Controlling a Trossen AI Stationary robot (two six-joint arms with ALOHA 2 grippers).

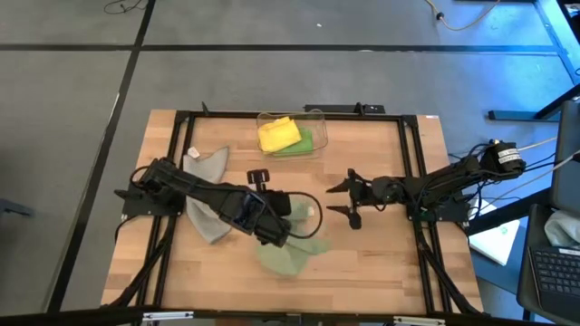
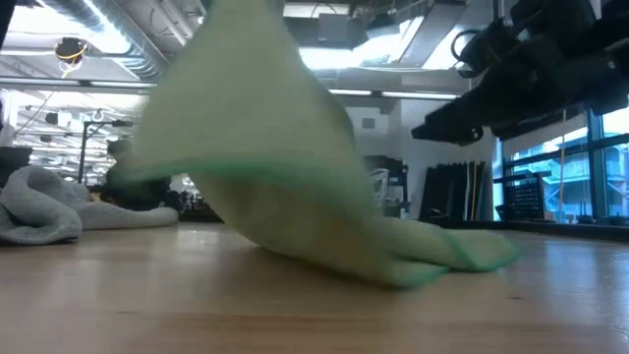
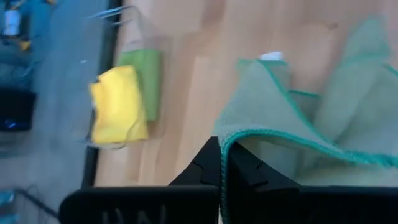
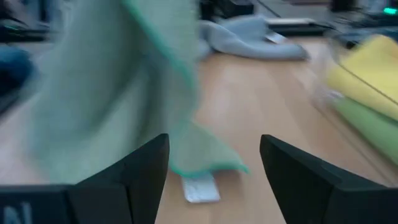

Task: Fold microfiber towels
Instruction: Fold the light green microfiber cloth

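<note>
The pale sage towel (image 1: 292,255) lies mid-table near the front, with one part raised like a tent in the low view (image 2: 265,147). My left gripper (image 1: 286,226) is shut on its hemmed edge. My right gripper (image 1: 350,200) is open and empty just right of the towel, level with the raised cloth (image 4: 124,81). The grey towel (image 1: 205,192) lies crumpled on the table under my left arm. The yellow towel (image 1: 277,133) and the bright green towel (image 1: 304,142) lie folded in the clear bin. My left gripper pinches the sage towel's green-stitched hem (image 3: 225,144) between its two shut fingers (image 3: 261,177). The held part is lifted off the table. The cloth slopes down from it, and its lower end (image 2: 452,254) rests on the wood.
The clear bin (image 1: 317,116) stands at the table's far edge, mid-table. A white label (image 4: 199,188) of the sage towel lies on the wood before my right gripper. Black frame rails run along the table's left and right sides. Bare wood shows at the front right.
</note>
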